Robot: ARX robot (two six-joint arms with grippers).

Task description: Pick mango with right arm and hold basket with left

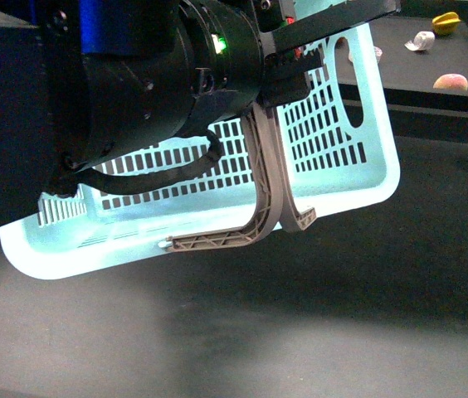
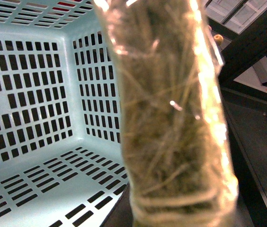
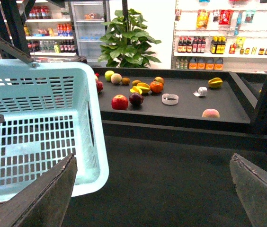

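Left gripper [image 1: 274, 178] clamps the taped handle [image 2: 171, 118], basket [image 1: 342, 157] hanging tilted above the dark table [image 1: 342, 315]; right gripper [image 3: 153, 160] gapes wide and empty, well apart from the mango [image 3: 142, 88]

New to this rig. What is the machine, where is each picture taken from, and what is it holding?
This is a robot with two arms. The front picture looks out from its body: the bulky left arm holds a turquoise basket in the air. The left wrist picture looks past the taped handle, apparently gripped, into the empty basket. The right wrist picture shows that arm's jaws wide open and empty, facing a dark shelf of fruit; the yellow mango seems to lie among them.
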